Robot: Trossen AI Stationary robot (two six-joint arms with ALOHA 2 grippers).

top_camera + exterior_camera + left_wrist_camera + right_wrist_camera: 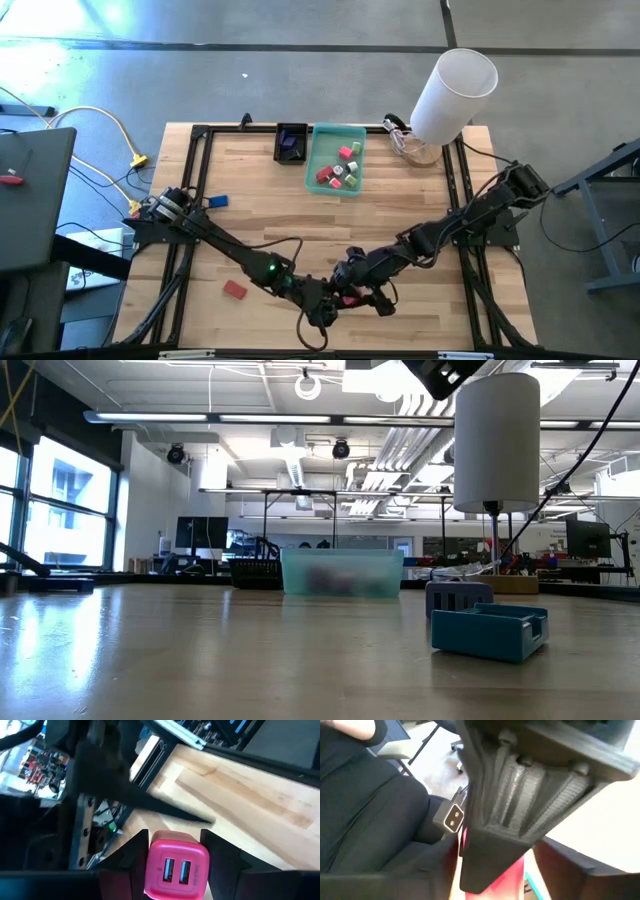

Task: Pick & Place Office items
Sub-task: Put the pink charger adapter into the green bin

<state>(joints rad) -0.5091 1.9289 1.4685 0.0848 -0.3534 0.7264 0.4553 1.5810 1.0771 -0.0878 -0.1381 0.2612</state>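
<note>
left gripper (175, 857): a pink two-port charger block (176, 866) is being gripped between its fingers | right gripper (352, 290): being held just beside the left one, almost touching; finger state cannot be told | red block (235, 289): lying well apart | green tray (325, 134): sitting far off, holding more items

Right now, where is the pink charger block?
The pink charger block sits between the left claw fingers, at the table's near edge in the high view, right beside the right claw.
</note>
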